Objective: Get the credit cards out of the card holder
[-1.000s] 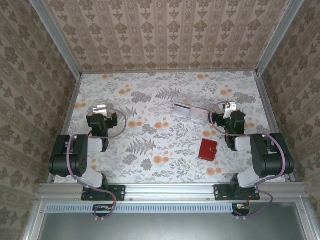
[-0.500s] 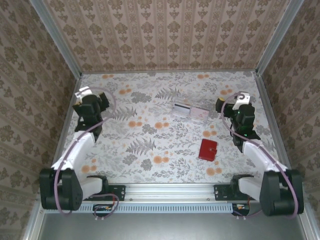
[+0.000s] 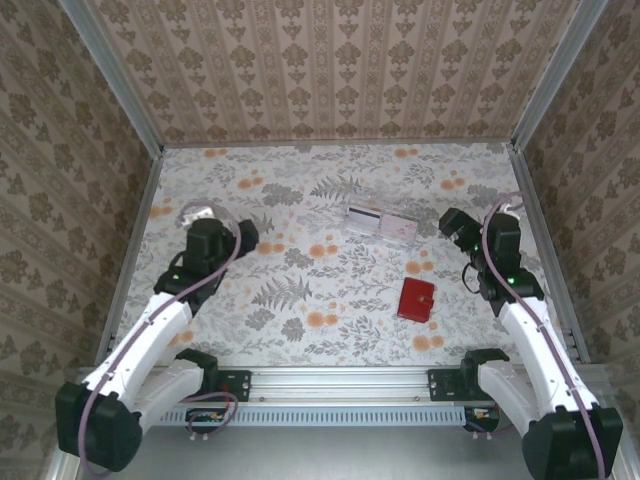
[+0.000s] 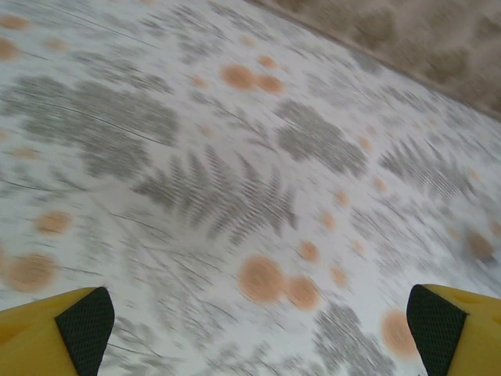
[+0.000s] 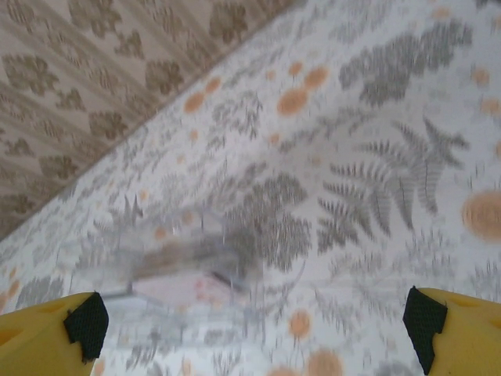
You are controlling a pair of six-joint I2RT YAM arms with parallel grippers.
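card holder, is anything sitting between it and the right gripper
Nothing visible. The card holder lies closed on the table, with only bare flowered surface between it and the open right gripper beyond it. The pale flat pieces lie farther back, off that line.

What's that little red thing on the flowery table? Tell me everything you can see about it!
It is a small red card holder, a folding wallet that looks like leather or something similar. It is folded shut and lies flat on the flowery table, toward the right side and turned a little askew. A small tab seems to sit at its right edge. Its inside is hidden. Nothing touches it except the table under it.
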